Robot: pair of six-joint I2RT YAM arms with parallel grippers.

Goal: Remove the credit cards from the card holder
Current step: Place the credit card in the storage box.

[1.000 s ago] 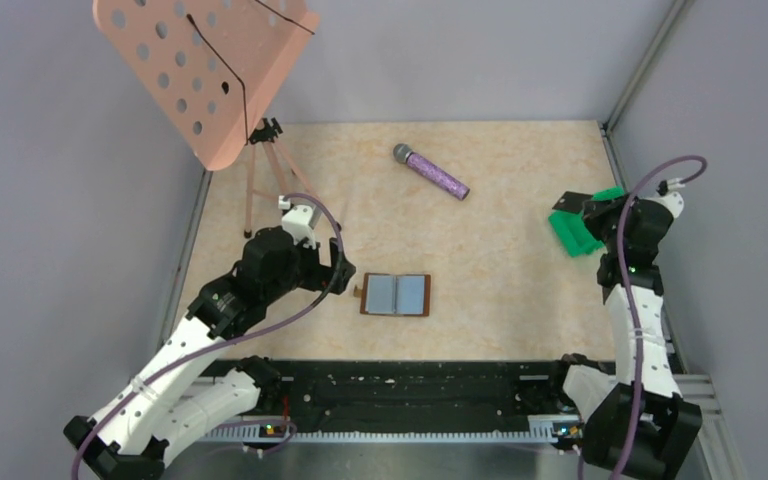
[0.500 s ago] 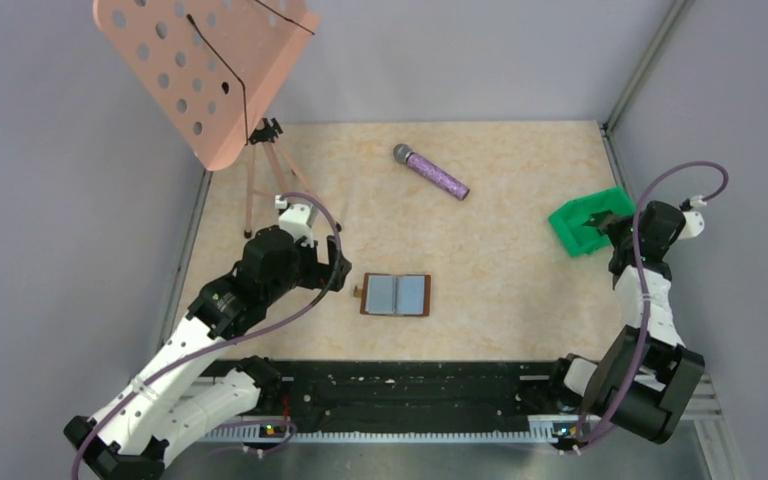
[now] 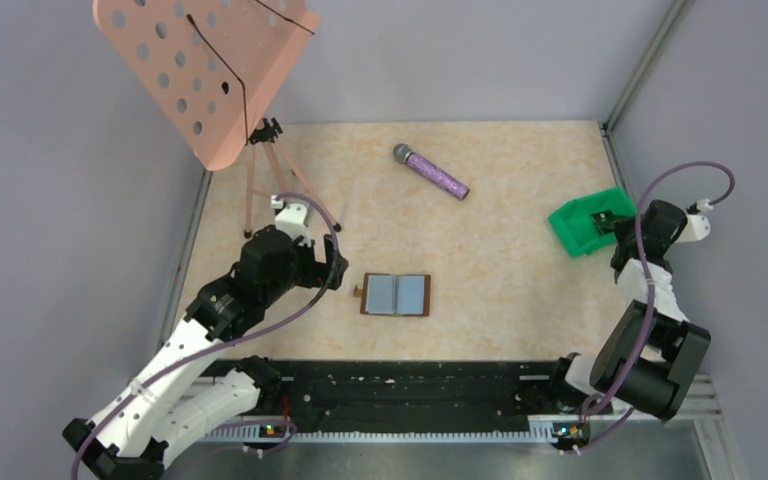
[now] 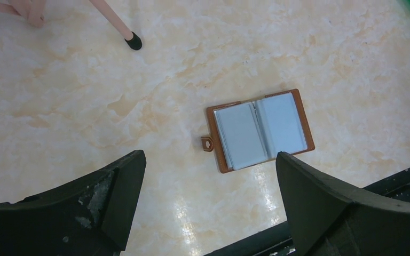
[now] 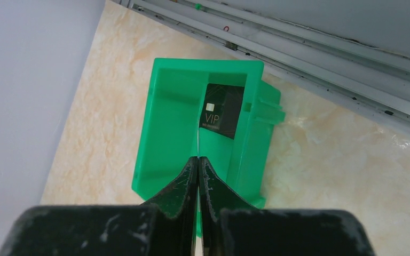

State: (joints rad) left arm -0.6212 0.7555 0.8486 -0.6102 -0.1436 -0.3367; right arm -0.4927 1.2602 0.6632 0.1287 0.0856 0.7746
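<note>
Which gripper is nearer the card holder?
Left. The left gripper hovers just left of the open card holder; the right gripper is far to its right, over the green bin.

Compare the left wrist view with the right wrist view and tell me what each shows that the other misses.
Left wrist only: the open card holder lying flat, and the stand's foot. Right wrist only: the black VIP card inside the green bin, and the right gripper, shut. Both: the marbled table, plus the bin, a corner in the left wrist view.

Top: high, whole table (image 3: 520,270). Wrists: downward, closer; only bin (image 5: 165,133) shared.
</note>
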